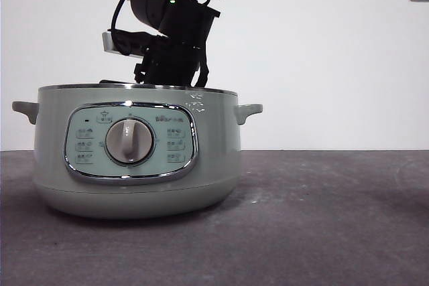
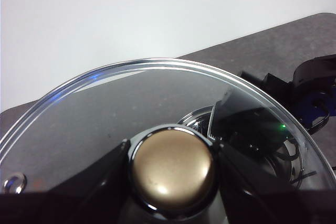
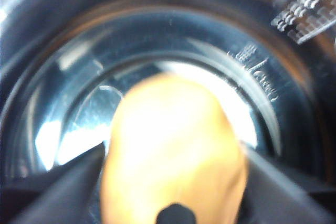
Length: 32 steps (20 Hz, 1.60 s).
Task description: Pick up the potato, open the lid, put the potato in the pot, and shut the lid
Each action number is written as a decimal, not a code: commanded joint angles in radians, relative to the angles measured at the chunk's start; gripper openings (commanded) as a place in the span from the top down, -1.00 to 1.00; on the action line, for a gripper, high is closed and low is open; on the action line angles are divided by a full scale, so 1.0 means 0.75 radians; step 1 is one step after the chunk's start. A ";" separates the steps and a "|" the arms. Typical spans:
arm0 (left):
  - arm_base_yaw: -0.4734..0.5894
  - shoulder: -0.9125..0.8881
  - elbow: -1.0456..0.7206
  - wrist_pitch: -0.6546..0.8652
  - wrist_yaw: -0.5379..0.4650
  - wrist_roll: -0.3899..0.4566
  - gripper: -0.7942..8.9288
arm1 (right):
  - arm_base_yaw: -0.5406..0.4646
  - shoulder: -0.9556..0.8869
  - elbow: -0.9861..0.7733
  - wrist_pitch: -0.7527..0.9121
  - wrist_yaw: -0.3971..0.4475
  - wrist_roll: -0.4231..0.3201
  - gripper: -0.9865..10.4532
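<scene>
1. Nearest in front view: the pot, pale green, sits on the dark table, control panel w/ grey dial facing the camera. Small side handles stick out at both ends.
2. Pot has no lid on it in front view; the rim is bare.
3. Just above & behind the rim, a black arm comes down from the top edge w/ green LEDs lit. Its lower end dips to rim level, tip hidden behind the pot wall.
4. Right wrist view: right gripper is opening around the potato, one jaw on each side of it. Potato is blurred & overexposed, orange-yellow.
5. Behind the potato in that view: shiny dark inner bowl of the pot, so potato is over or inside the pot mouth. Can't tell if it touches the bottom.
6. Left wrist view: left gripper is clamped on the lid's round knob, jaws tight against both sides.
7. The lid, glass w/ steel rim, is seen tilted, table visible through the glass.
8. Further off in left wrist view: other arm's black body near the table edge; plain white wall behind.
</scene>
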 commanded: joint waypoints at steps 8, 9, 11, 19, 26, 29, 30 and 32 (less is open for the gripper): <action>-0.003 0.032 0.019 0.070 -0.007 0.007 0.85 | 0.002 -0.210 -0.006 -0.154 0.033 0.014 -0.05; -0.003 0.046 0.019 0.075 -0.006 0.007 0.85 | 0.001 -0.265 -0.006 -0.211 0.034 0.016 -0.05; -0.003 0.084 0.019 0.107 -0.001 0.007 0.85 | -0.008 -0.401 -0.006 -0.348 0.035 0.038 -0.05; -0.003 0.325 0.017 0.319 0.145 -0.026 0.85 | -0.069 -0.960 -0.006 -0.574 0.037 0.130 -0.05; -0.003 0.418 -0.209 0.654 0.185 -0.123 0.85 | -0.069 -1.198 -0.006 -0.623 0.038 0.174 -0.05; -0.003 0.418 -0.375 0.821 0.184 -0.171 0.85 | -0.069 -1.246 -0.006 -0.653 0.038 0.175 -0.05; -0.003 0.419 -0.425 0.880 0.184 -0.199 0.85 | -0.069 -1.254 -0.006 -0.665 0.038 0.180 -0.05; -0.003 0.433 -0.506 0.985 0.185 -0.239 0.85 | -0.069 -1.258 -0.006 -0.695 0.037 0.192 -0.05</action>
